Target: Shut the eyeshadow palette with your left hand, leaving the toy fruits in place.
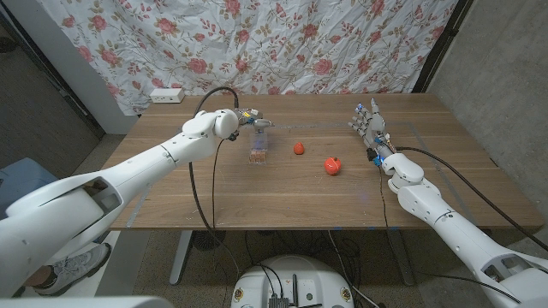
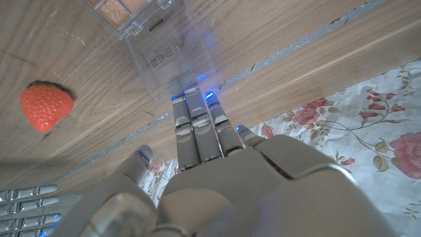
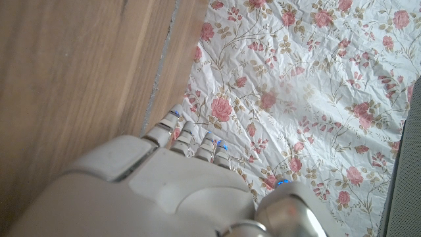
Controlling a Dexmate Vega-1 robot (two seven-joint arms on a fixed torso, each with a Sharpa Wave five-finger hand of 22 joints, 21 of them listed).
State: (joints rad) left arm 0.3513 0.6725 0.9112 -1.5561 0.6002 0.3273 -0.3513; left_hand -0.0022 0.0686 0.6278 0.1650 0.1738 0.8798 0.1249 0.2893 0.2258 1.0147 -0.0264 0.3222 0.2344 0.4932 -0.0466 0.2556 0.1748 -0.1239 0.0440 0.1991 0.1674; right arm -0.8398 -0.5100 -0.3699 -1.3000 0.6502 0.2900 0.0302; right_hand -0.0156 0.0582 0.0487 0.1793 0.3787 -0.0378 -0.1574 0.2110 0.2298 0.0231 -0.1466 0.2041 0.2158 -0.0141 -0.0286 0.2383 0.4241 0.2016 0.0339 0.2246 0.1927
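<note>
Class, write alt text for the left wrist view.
The robot's left hand reaches its fingertips to the clear lid of an open eyeshadow palette on the wooden table. A red toy strawberry lies nearby.

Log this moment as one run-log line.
left hand: fingertips at clear lid of eyeshadow palette | palette: open | strawberry, red toy fruit: on table, untouched | right hand: idle, holding nothing

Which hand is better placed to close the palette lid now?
Left. The left hand is right at the open eyeshadow palette, fingers reaching its clear lid. The right hand waits at the table's far right, beyond both toy fruits.
</note>
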